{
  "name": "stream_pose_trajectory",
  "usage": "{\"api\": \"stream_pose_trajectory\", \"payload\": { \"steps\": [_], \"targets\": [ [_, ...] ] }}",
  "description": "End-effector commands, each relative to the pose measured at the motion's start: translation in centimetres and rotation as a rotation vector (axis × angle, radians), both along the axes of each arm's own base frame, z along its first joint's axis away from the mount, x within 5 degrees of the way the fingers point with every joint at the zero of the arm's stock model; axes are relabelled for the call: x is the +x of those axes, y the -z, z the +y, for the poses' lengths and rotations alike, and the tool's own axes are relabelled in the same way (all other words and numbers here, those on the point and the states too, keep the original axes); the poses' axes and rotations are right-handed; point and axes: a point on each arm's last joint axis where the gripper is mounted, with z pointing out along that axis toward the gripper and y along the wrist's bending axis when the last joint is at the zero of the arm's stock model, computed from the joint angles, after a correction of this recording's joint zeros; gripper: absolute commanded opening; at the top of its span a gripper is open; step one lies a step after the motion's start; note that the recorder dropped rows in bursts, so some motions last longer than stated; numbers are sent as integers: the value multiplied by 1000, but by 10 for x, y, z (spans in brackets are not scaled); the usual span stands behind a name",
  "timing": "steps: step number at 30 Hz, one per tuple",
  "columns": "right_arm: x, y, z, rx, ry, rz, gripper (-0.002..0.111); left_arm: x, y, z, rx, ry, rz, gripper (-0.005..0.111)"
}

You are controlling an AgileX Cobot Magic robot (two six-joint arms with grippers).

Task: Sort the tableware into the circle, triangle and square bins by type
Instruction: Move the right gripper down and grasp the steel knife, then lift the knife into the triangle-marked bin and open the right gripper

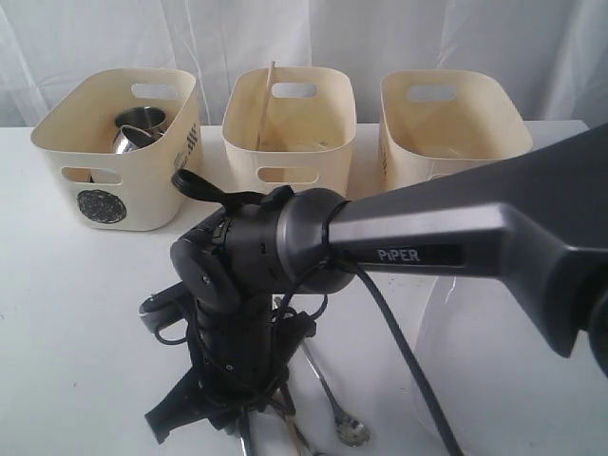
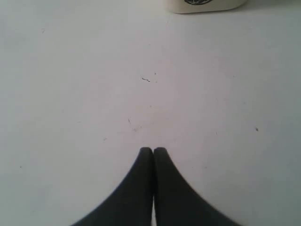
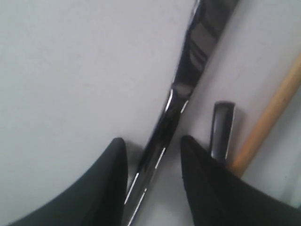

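Observation:
My right gripper (image 3: 153,146) is open and stands astride a shiny steel cutlery handle (image 3: 175,106) that lies on the white table. Beside it lie another metal handle end (image 3: 221,127) and a wooden chopstick (image 3: 270,115). In the exterior view the right arm reaches across to the front middle, and its gripper (image 1: 249,426) points down onto the cutlery, next to a spoon (image 1: 344,420). The circle bin (image 1: 102,205) holds steel mugs (image 1: 141,128). The middle bin (image 1: 290,157) holds a chopstick (image 1: 265,100). My left gripper (image 2: 153,149) is shut and empty above bare table.
The third bin (image 1: 446,128) stands at the back right. The circle bin's base (image 2: 204,4) shows at the edge of the left wrist view. The right arm's grey link (image 1: 475,237) and its cable (image 1: 408,361) cover the front right of the table.

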Motion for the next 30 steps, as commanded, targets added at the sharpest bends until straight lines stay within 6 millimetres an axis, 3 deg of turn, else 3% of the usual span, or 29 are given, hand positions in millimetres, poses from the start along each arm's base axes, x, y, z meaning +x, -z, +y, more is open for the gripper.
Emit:
{"api": "stream_pose_trajectory", "payload": {
  "steps": [1, 5, 9, 12, 13, 16, 19, 21, 26, 30],
  "targets": [
    [5, 11, 2, 18, 47, -36, 35, -1, 4, 0, -7, -1, 17, 0],
    [5, 20, 1, -4, 69, -14, 28, -1, 4, 0, -7, -1, 17, 0],
    [3, 46, 0, -60, 64, 33, 20, -1, 4, 0, -7, -1, 17, 0],
    [4, 52, -1, -79, 50, 35, 0, -1, 4, 0, -7, -1, 17, 0],
    [4, 51, -1, -78, 40, 33, 0, -1, 4, 0, -7, -1, 17, 0],
    [5, 29, 0, -35, 3, -8, 0, -1, 4, 0, -7, -1, 17, 0],
    [11, -11, 4, 78, -30, -145, 0, -1, 4, 0, -7, -1, 17, 0],
    [18, -16, 5, 102, -63, -232, 0, -1, 4, 0, -7, -1, 17, 0],
    [19, -21, 4, 119, -57, -246, 0, -1, 4, 0, -7, -1, 17, 0],
    [18, -47, 3, 176, -54, -299, 0, -1, 4, 0, -7, -1, 17, 0]
  ]
}}
